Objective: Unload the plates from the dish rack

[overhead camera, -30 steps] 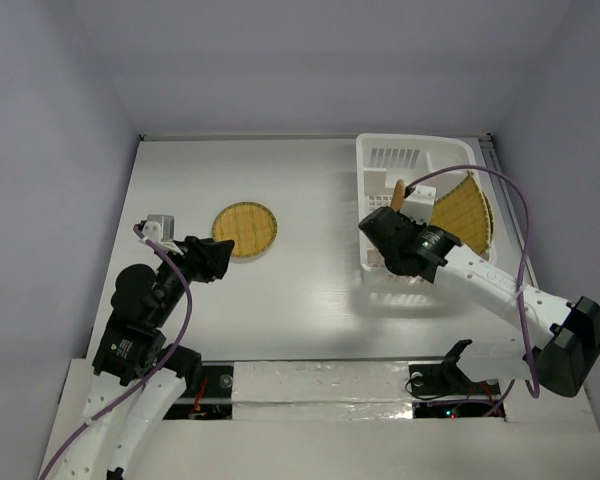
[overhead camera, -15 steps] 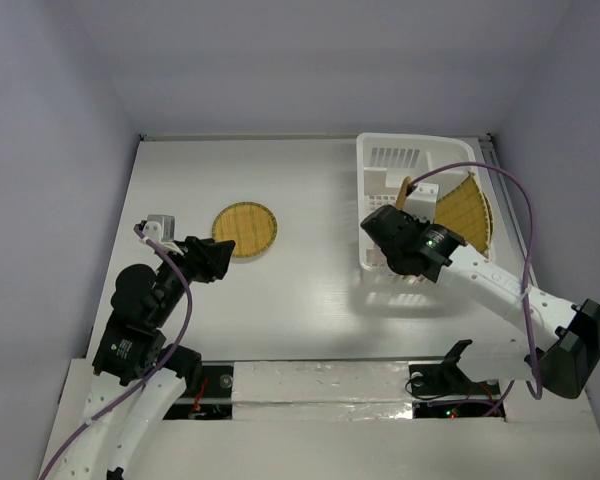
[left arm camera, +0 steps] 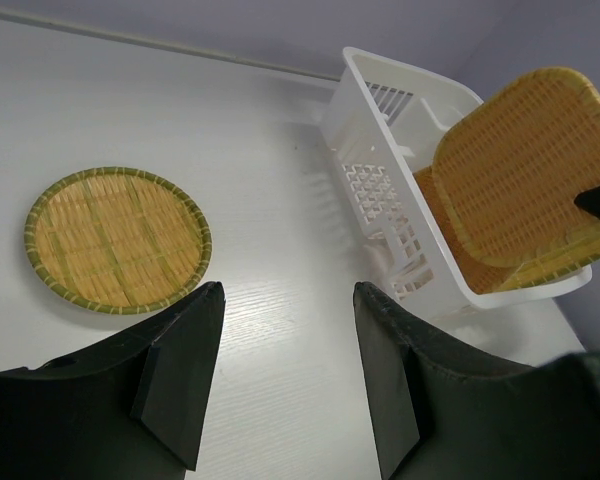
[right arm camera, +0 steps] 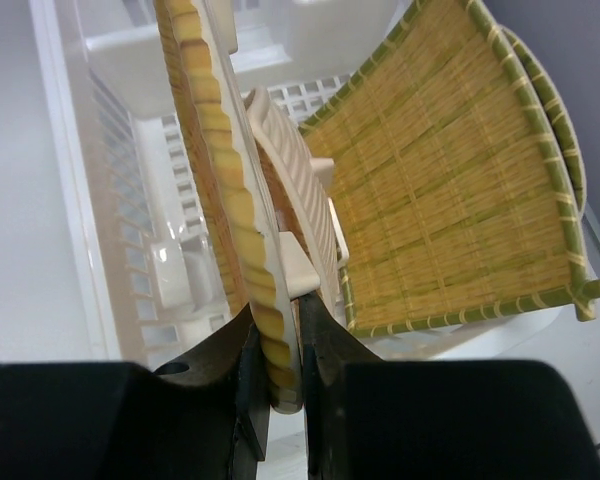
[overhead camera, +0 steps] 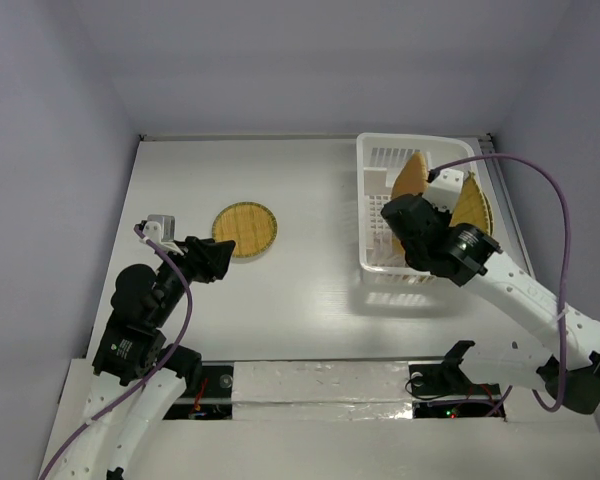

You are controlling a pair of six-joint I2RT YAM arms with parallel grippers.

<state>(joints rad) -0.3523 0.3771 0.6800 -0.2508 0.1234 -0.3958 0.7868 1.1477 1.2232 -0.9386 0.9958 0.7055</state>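
My right gripper [right arm camera: 280,390] is shut on the edge of a rounded-square tan woven plate [right arm camera: 230,200] and holds it edge-on, partly lifted above the white dish rack [right arm camera: 100,200]. In the top view the gripper [overhead camera: 408,205] and this plate [overhead camera: 410,175] are over the rack [overhead camera: 375,160]. A large square plate [right arm camera: 450,190] leans inside the rack behind it, and it also shows in the top view [overhead camera: 472,205]. A small round plate [overhead camera: 245,230] lies flat on the table. My left gripper [overhead camera: 220,255] is open and empty just near of that round plate [left arm camera: 118,240].
The rack stands at the far right of the white table [overhead camera: 310,280], close to the right wall. The left wrist view shows the held plate [left arm camera: 525,160] raised partly above the rack [left arm camera: 380,190]. Grey walls enclose the table on three sides.
My right gripper has raised the rounded-square plate partly out of the rack and shifted slightly right. The left arm and the round plate have not moved.
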